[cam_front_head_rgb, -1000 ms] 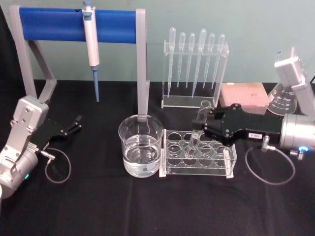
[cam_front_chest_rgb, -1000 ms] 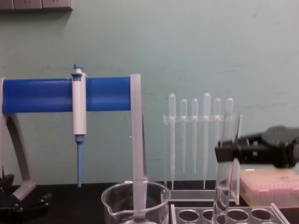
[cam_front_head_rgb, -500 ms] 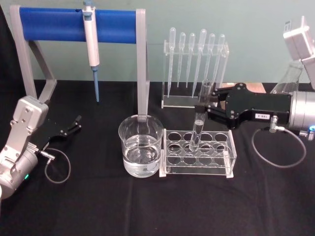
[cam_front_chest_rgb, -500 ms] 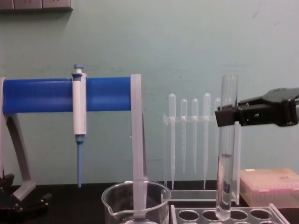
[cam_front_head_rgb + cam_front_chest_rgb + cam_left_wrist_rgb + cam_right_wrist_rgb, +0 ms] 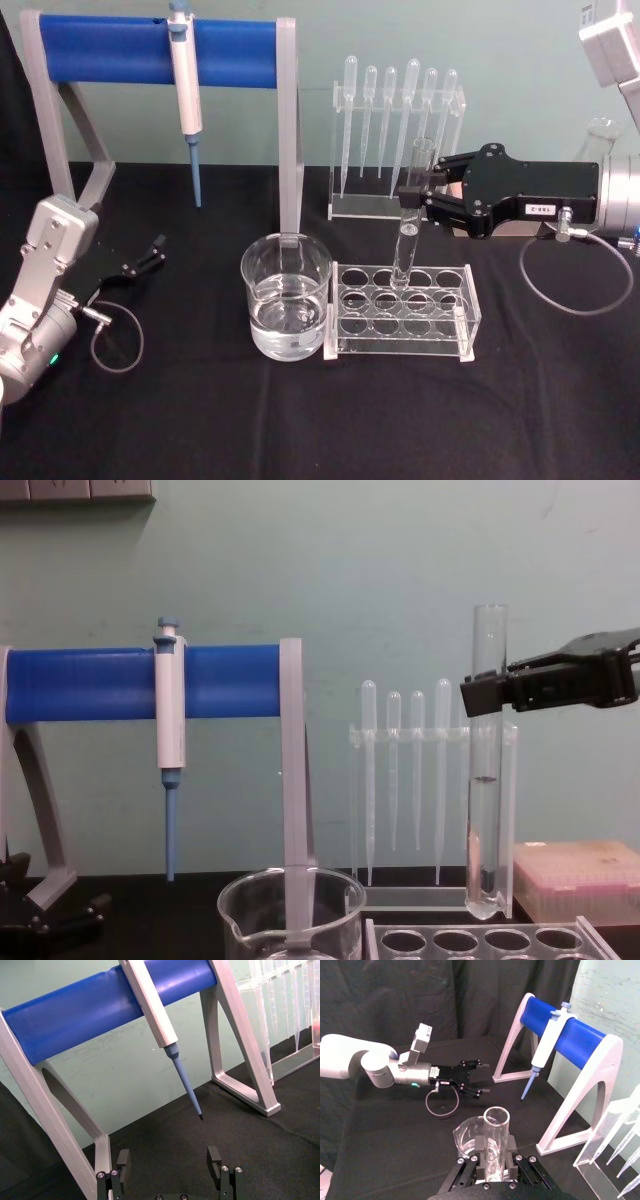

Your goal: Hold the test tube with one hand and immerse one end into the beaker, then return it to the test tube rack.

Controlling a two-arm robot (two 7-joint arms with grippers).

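**A:** Where is the tube (image 5: 411,230)?

**B:** Upright in my right gripper (image 5: 412,194). The jaws are clenched on its upper part, just below the open rim. The rounded end hangs over the rack (image 5: 468,312), toward the back row.

**A:** Is it touching the rack?

**B:** From my head the bottom seems to overlap the holes, so I cannot tell there. The chest view settles it: the tube (image 5: 485,780) ends just above the rack (image 5: 480,943).

**A:** And the beaker?

**B:** The beaker (image 5: 248,285) stands on the counter (image 5: 300,420) just beside the rack's left end, with water in it. The tube is apart from it. My right wrist looks straight down the tube's mouth (image 5: 496,1119), and the beaker (image 5: 464,1136) rim shows just behind it.

**A:** Your other arm?

**B:** My left gripper (image 5: 157,250) is parked above the counter at the far left, jaws released. Its own camera shows the gap between them, under the pipettor (image 5: 152,1010) on the blue stand (image 5: 85,1007).
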